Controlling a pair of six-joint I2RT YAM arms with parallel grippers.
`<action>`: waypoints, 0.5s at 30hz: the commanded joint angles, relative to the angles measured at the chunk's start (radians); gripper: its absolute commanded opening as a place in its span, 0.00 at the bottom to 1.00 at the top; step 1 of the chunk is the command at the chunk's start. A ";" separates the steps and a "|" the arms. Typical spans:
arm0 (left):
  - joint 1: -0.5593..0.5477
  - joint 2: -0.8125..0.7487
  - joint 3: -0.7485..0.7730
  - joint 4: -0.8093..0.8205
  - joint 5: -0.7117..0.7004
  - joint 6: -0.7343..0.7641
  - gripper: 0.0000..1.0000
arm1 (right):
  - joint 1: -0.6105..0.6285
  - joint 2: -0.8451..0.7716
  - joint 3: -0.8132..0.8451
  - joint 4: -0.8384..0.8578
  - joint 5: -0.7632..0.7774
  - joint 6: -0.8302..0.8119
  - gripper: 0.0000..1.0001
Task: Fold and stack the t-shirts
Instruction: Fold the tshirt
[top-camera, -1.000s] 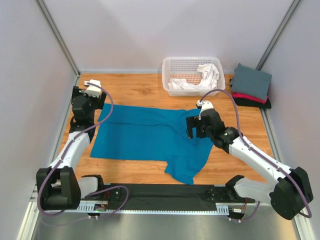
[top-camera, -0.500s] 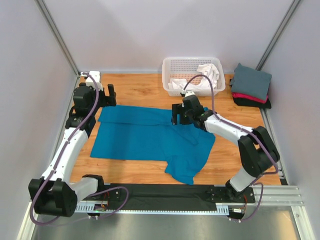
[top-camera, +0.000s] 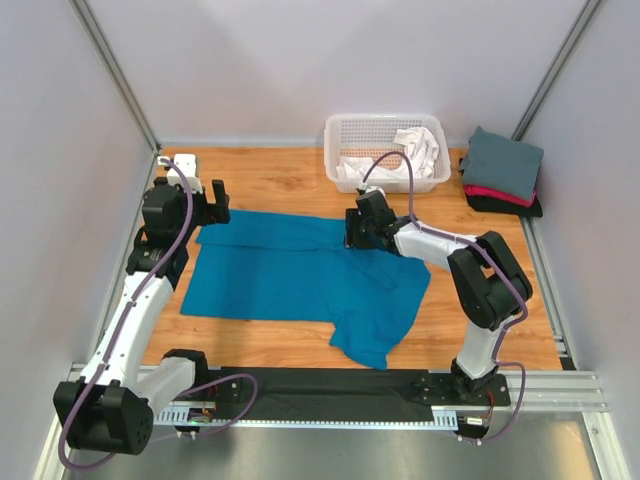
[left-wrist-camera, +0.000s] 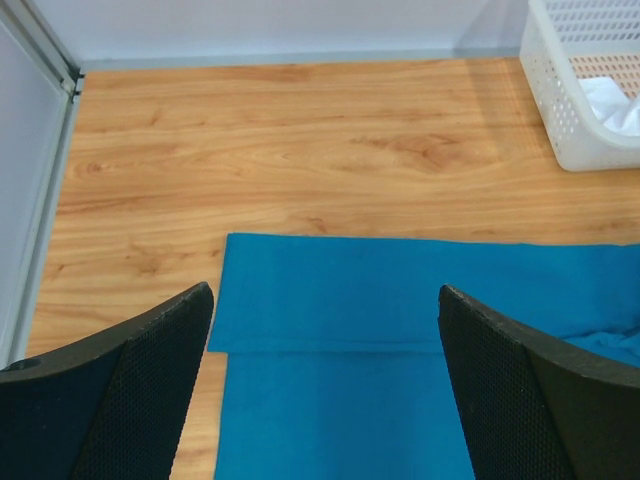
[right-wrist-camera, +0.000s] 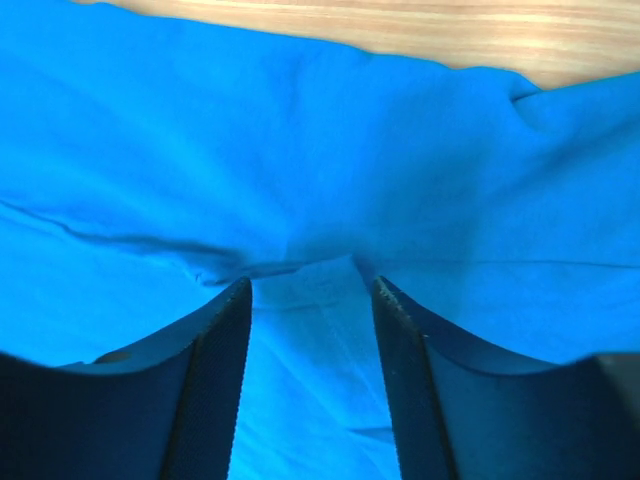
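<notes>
Cloth fills the gap of my right gripper (right-wrist-camera: 310, 285): its jaws stand about half apart, pressed onto the teal t-shirt (top-camera: 290, 280) by its far edge, not yet pinching. My left gripper (left-wrist-camera: 325, 292) hangs wide over the far-left corner. The shirt lies spread mid-table, its near-right part rumpled. I judge it light, limp and non-slippery, best pinched along the far edge.

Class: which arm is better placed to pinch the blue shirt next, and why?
The right arm: its jaws sit low on the blue shirt, cloth between them; the left arm holds its jaws wide open above the far-left corner.
</notes>
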 joint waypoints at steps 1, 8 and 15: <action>0.001 0.016 0.020 -0.004 0.005 -0.010 0.99 | -0.004 0.032 0.039 0.048 0.011 0.036 0.52; 0.001 0.004 0.012 -0.002 -0.001 -0.022 0.99 | -0.004 0.013 0.032 0.027 0.028 0.044 0.18; 0.001 -0.003 0.014 -0.004 0.006 -0.027 0.99 | 0.010 -0.045 0.029 -0.032 0.032 0.062 0.10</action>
